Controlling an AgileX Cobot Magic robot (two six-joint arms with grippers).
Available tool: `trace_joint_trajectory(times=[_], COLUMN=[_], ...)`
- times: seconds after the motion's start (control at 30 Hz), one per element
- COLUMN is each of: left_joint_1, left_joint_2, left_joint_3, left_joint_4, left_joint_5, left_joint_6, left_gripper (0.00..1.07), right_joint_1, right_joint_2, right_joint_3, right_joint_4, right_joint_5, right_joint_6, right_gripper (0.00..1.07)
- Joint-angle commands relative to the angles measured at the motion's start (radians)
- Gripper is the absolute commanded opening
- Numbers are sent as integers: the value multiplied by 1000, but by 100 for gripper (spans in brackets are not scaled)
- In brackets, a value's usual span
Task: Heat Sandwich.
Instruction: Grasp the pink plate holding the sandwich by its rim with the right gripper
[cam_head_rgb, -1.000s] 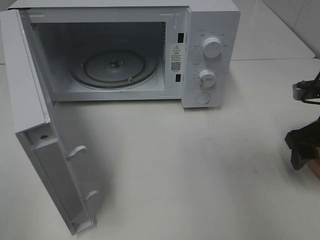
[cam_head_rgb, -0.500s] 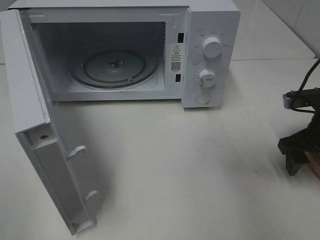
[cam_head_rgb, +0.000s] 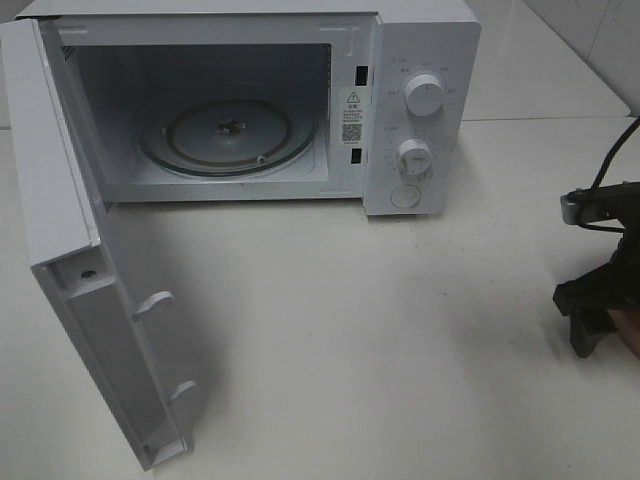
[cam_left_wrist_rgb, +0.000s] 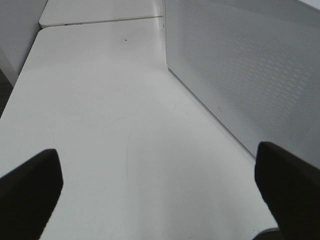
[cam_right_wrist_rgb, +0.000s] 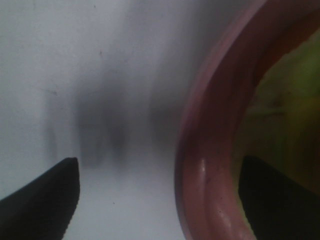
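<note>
In the right wrist view the sandwich (cam_right_wrist_rgb: 292, 95) is only a blurred yellow-green mass, lying inside a round pink plate (cam_right_wrist_rgb: 210, 130). My right gripper (cam_right_wrist_rgb: 160, 200) is open and straddles the plate's rim, one finger (cam_right_wrist_rgb: 40, 200) outside on the table and the other finger (cam_right_wrist_rgb: 280, 200) inside the plate. In the exterior high view that right gripper (cam_head_rgb: 592, 325) is low at the table's right edge, where a sliver of the pink plate (cam_head_rgb: 630, 335) shows and the sandwich is out of view. My left gripper (cam_left_wrist_rgb: 160, 200) is open and empty above the table.
A white microwave (cam_head_rgb: 420, 110) stands at the back with its door (cam_head_rgb: 70, 250) swung wide open to the left. Its glass turntable (cam_head_rgb: 228, 135) holds nothing. A white dotted microwave panel (cam_left_wrist_rgb: 250, 70) runs beside the left gripper. The white table (cam_head_rgb: 380, 340) spreads in front.
The right gripper has shifted a little to the left and lower toward the table. The microwave and its door have not moved.
</note>
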Motion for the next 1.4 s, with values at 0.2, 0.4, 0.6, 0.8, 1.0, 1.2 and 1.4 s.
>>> trace_joint_trajectory(times=[0.2,0.4,0.6,0.8,1.0,1.2,1.4], left_joint_1=[1,1,1,1,1,1,1], left_joint_2=[-27,-27,-27,-27,-27,-27,-27], left_joint_3=[2,2,2,2,2,2,2], left_joint_4=[-2,-2,-2,-2,-2,-2,-2], left_joint_5=[-4,-4,-4,-4,-4,-4,-4], left_joint_6=[-8,-8,-8,-8,-8,-8,-8], left_gripper=[100,100,100,100,100,100,100], right_joint_1=[-7,-7,-7,-7,-7,-5,-3], right_joint_2=[16,16,16,16,16,16,16], right_joint_3=[-3,-3,-3,-3,-3,-3,-8], right_joint_4=[-12,-17,-49,-49,-49,-49,-62], right_joint_5=[12,12,11,11,11,11,28], right_joint_6=[-5,-3,57,59,58,38,33], right_gripper=[81,70,25,0,0,0,0])
